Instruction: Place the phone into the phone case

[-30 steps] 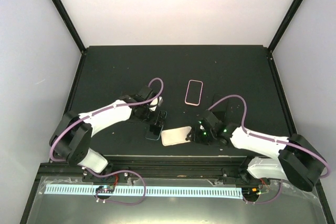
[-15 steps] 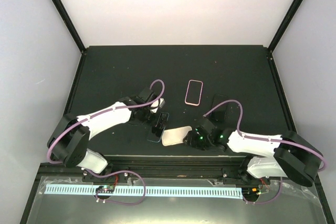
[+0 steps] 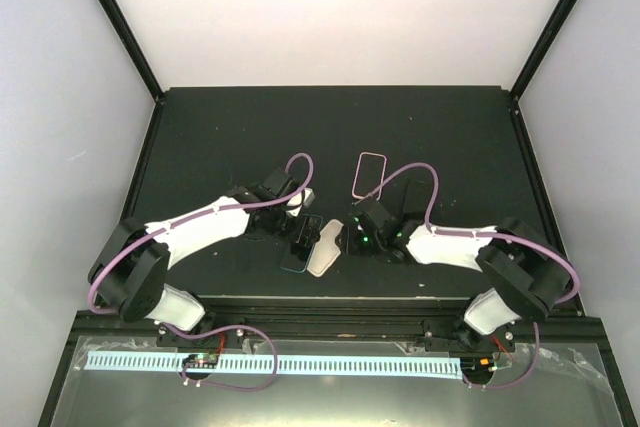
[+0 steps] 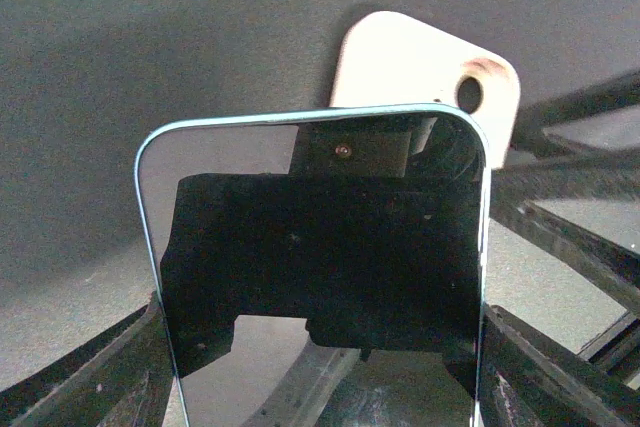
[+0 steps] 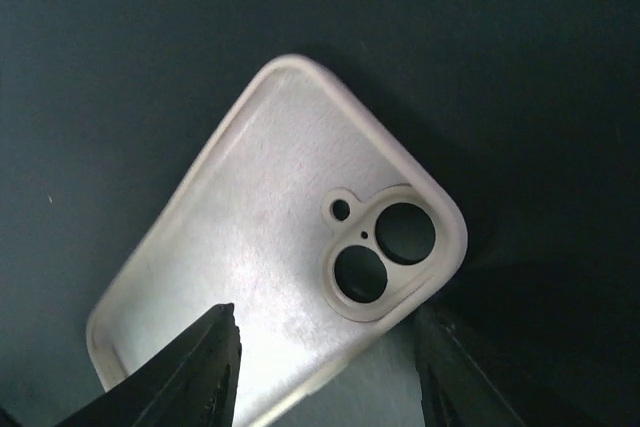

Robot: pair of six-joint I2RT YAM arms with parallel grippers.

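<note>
**Phone's in hand, case is right next door, so it's all about lining up the long axes**

Nearest the arms, the left tool (image 3: pixel 300 237) is clenched across the width of the blue-edged phone (image 4: pixel 310 247). It has one finger on each long side, and the screen faces its wrist camera. That puts the phone near the front edge of the bench (image 3: pixel 220 137), about midway between the two arms. It looks tipped up rather than lying flat.

Just to the phone's right, almost touching it from above, is the white phone case (image 5: pixel 260 237). The right tool (image 5: pixel 325 315) sits over one long side of the case. One finger is over the inside and the other is just outside, by the corner with the camera cut-outs. I honestly can't tell if it's pinching the case or only straddling it. The open side faces the right wrist camera.

What matters imo: from the phone, the case lies to the right and a bit ahead. In the left wrist view it shows past the phone's top edge, cut-out end farthest away. Both long axes run roughly near-to-far, with the case skewed a little. The left arm has the phone, so it gets the short sideways trip. My guess is the right arm's job is steadying the case.

Farther back a pink-rimmed phone (image 3: pixel 370 175) lies flat, and neither tool is on it.
</note>
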